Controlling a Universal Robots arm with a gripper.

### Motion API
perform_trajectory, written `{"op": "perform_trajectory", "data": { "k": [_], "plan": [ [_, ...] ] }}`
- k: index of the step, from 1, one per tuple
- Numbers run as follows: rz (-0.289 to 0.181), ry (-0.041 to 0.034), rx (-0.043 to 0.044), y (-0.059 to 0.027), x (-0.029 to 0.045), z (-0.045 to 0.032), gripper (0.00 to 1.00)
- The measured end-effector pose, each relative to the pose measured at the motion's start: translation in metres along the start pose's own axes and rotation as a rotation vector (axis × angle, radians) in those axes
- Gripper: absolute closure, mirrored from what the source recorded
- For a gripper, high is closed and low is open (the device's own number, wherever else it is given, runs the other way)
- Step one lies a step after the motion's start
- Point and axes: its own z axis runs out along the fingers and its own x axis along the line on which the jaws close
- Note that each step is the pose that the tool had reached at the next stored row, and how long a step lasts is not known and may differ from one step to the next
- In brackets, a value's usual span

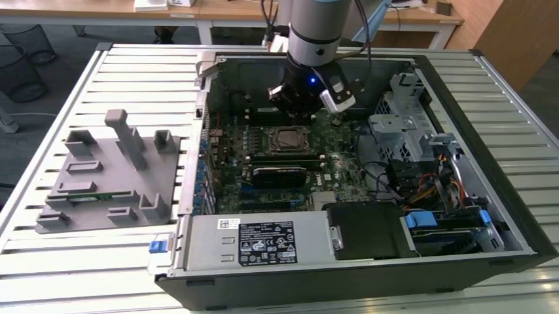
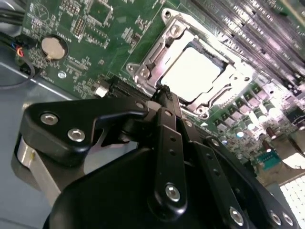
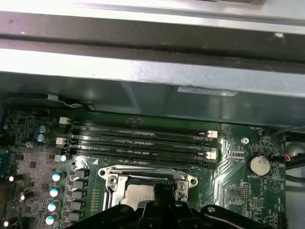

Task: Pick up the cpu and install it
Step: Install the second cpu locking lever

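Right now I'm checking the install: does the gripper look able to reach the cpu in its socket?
Probably yes: the gripper hangs just over the cpu in the open socket, nothing between.

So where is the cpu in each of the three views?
Exterior view: the cpu sits in the socket mid-motherboard, just below the gripper.
Second wrist view: it is the pale square inside the metal frame, past the fingertips.
First wrist view: it lies beside the memory slots.
Shared landmark: the coin battery.

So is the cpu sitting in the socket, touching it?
Touching. In the second wrist view the cpu lies flat inside the socket's metal frame, below the gripper.
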Motion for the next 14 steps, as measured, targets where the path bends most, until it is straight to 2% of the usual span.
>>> {"op": "perform_trajectory", "data": {
  "k": [5,8,11,14],
  "plan": [
    [0.000,0.0003,-0.0003,-0.0094,0.0006,-0.0013,0.89],
    [0.000,0.0004,-0.0003,-0.0112,0.0008,-0.0016,0.89],
    [0.000,0.0001,-0.0057,-0.0127,0.0009,-0.0021,0.89],
    [0.000,0.0000,-0.0058,-0.0122,0.0010,-0.0056,0.89]
  ]
}}
